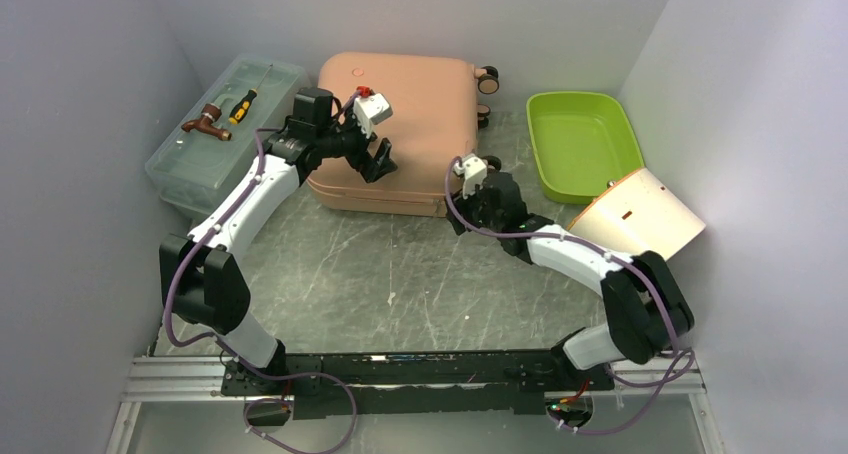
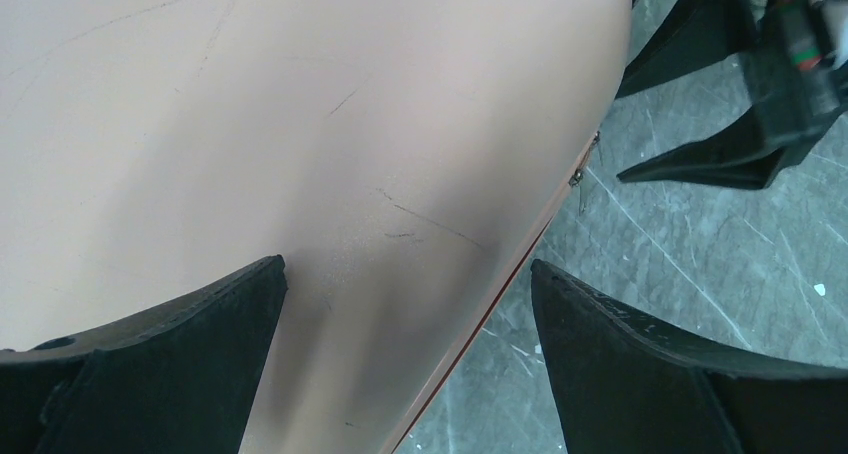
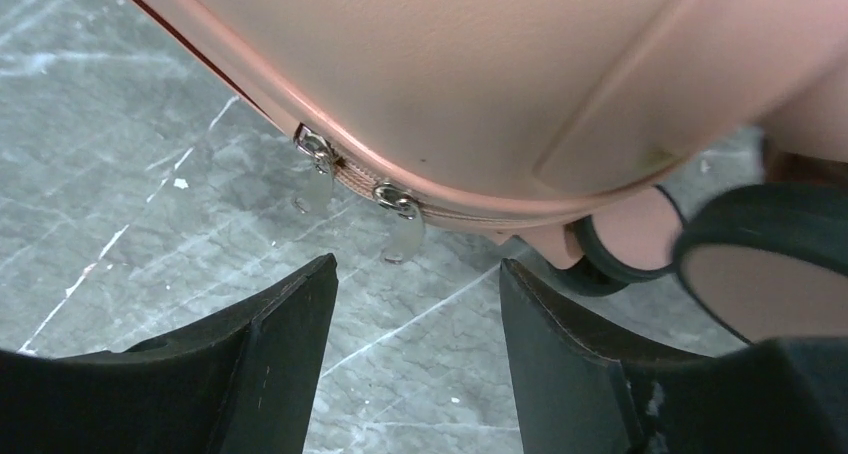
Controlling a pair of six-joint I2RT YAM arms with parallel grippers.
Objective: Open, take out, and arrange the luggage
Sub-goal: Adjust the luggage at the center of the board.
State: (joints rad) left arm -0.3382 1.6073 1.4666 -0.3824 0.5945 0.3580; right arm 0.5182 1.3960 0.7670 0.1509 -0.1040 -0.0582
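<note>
At rear: luggage (image 1: 420, 104) flat, lengthwise left-right, wheels (image 1: 487, 79) right; left gripper (image 2: 408, 269), right gripper (image 3: 417, 266) spread.

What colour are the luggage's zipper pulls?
The zipper pulls are silver, clearest in the right wrist view.

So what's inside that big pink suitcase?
Can't tell. The luggage lies flat and zipped shut, its two zipper pulls side by side near a wheel. Only the pink shell shows; it covers whatever is inside.
</note>
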